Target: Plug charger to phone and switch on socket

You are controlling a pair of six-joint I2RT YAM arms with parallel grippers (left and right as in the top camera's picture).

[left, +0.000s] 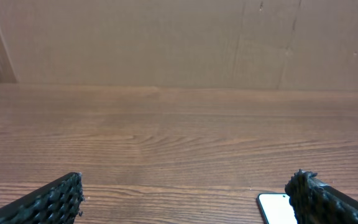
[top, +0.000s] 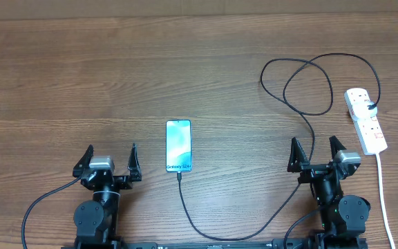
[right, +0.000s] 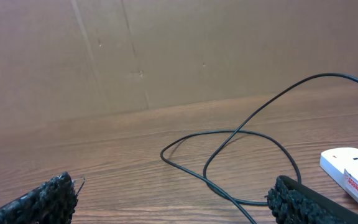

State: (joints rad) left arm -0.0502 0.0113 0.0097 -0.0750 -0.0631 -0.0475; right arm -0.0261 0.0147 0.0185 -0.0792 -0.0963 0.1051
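We are logging left tool [top: 112, 149] and right tool [top: 314, 142] both spread wide, gripping nothing, arms raised at counter [top: 81, 69] edge; phone [top: 178, 146] lying between them, charger [top: 183, 199] touching its near end, socket [top: 366, 121] lying far right

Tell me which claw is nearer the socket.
Right. The socket lies just ahead and to the right of the right claw; the left claw is far off, beyond the phone.
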